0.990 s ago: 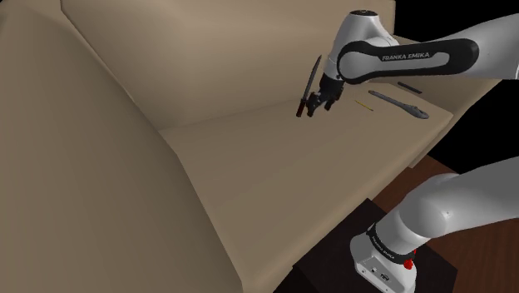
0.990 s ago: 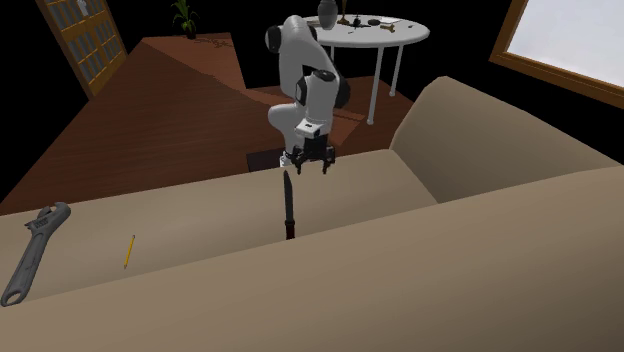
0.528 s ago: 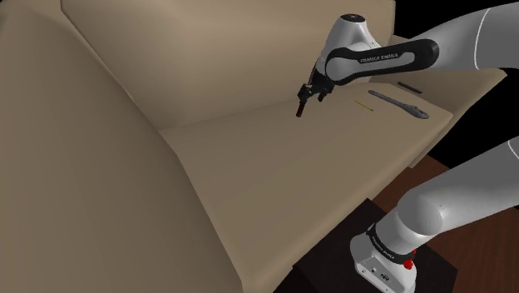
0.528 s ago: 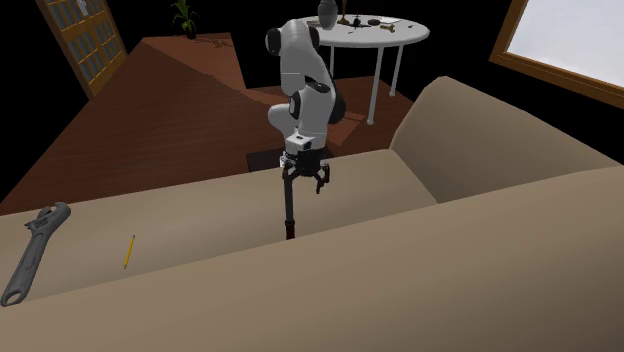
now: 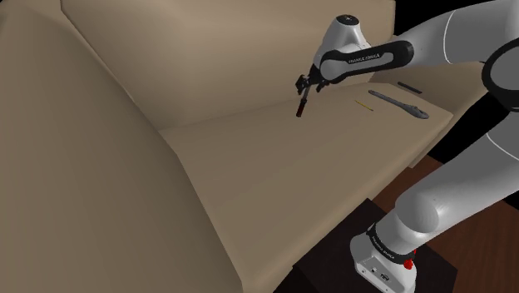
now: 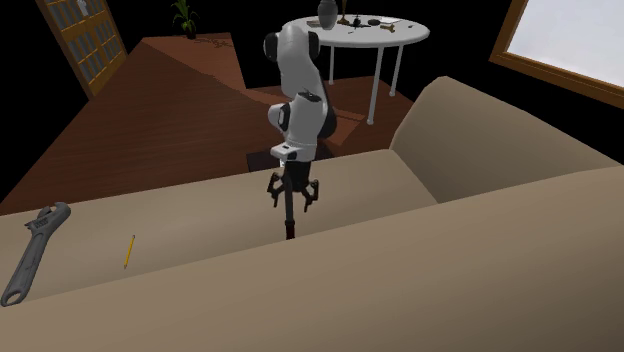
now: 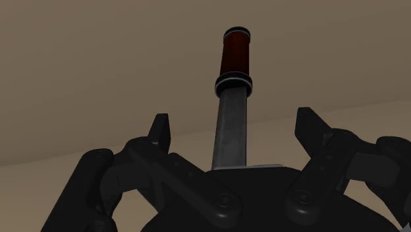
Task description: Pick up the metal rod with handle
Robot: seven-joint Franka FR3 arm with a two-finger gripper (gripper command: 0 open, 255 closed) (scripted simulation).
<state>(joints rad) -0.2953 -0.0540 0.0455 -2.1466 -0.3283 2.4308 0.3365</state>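
Rod stands handle-down against sofa back, upper middle of shoulder view, gripper above its tip; second exterior view, centre: gripper aligned over rod; wrist view: fingers apart, straddling shaft without contact, presumably ready to clamp.

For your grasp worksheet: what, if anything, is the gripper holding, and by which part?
Nothing. The open gripper straddles the rod at its metal shaft without touching it.

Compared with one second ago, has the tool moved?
Yes. In the second exterior view the tool has come down and left, over the top of the unmoved rod.
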